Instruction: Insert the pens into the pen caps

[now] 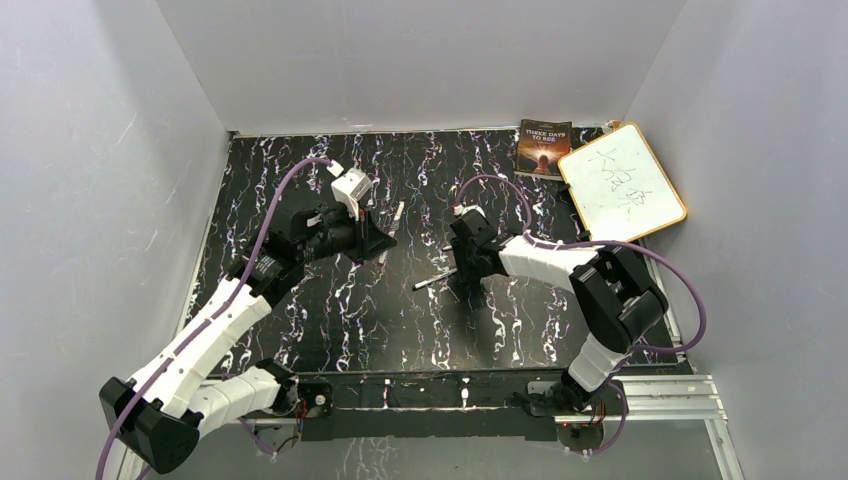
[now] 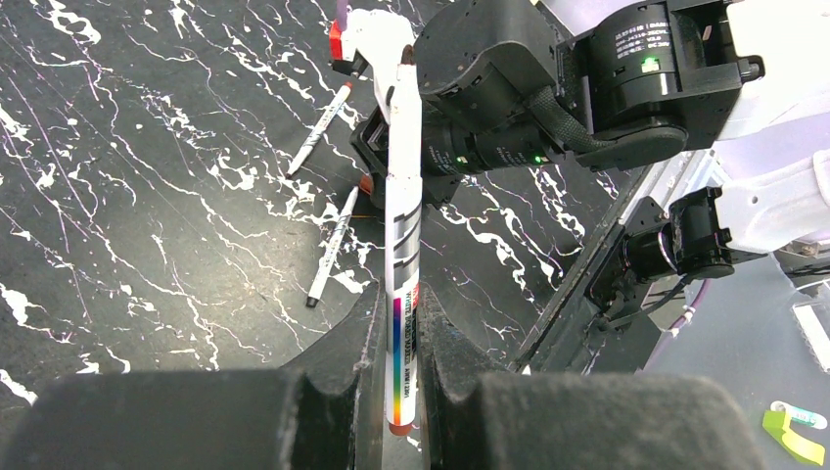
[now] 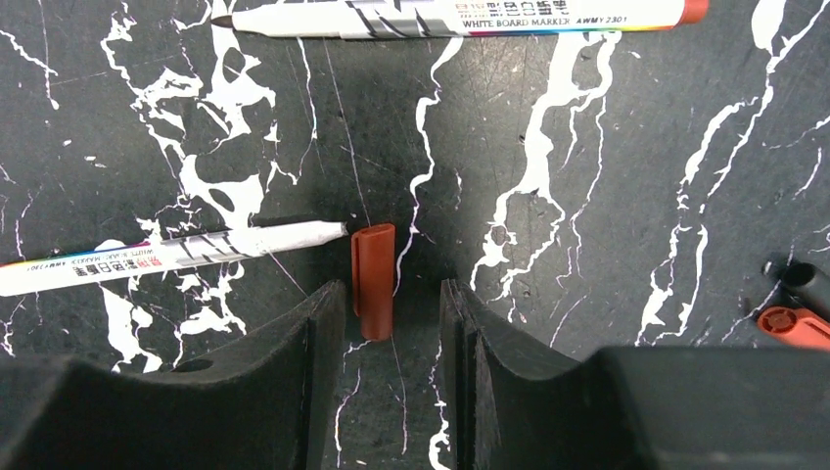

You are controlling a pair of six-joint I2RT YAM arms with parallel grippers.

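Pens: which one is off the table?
The whiteboard marker clamped in the left gripper; the other two markers lie flat on the table.

A black tabletop [image 1: 330, 320] veined with white marbling carries everything here. Two uncapped white whiteboard marker pens lie flat on it near the middle. In the right wrist view, the farther pen [image 3: 460, 18] lies crosswise, with its dark tip to the left and its red end to the right. The nearer pen [image 3: 166, 257] lies at a slight slant. Its tip is just beside the far end of a reddish-brown cap [image 3: 373, 281] lying lengthwise on the surface. Well apart to the right sit a small black cap [image 3: 798, 273] and what looks like another reddish cap [image 3: 791, 326], partly cut off by the frame edge. At the far right corner lies a paperback book [image 1: 543, 148] titled Three Days to See. Just beside it, set at an angle, is an orange-framed whiteboard [image 1: 622, 183] covered in scribbles.
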